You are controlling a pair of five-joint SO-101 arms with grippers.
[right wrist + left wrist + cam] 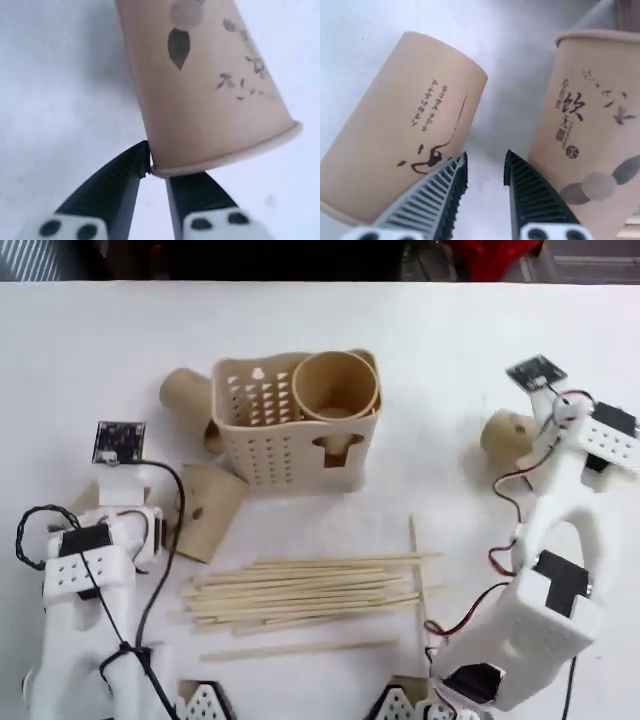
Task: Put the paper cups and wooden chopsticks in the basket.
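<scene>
**Ana:** Where are your paper cups?

**Ben:** One upright cup (335,388) stands inside the basket (270,455), so I think that one is done. The others lie on their sides on the counter (420,330). You will have to grab each by its wall or its rim.

**Ana:** What is your left gripper doing?

**Ben:** Your left gripper (485,160) is a little bit apart and holds nothing. It points at the bare strip of counter between two cups. The first lying cup (405,115) is on one side and the second lying cup (590,125) is on the other. You need to turn toward one of them to catch it.

**Ana:** And the right one?

**Ben:** Your right gripper (159,165) is right at the rim of the lone cup (200,85). That cup lies on your right, well apart from the basket. I cannot tell if the gripper pinches the rim or only touches it.

**Ana:** And the sticks?

**Ben:** The wooden chopsticks (300,590) lie in a flat pile in front of the basket, between your two arms. No gripper is near them. They lie flat and thin, so I think they will be harder to pick up than the cups.
</scene>
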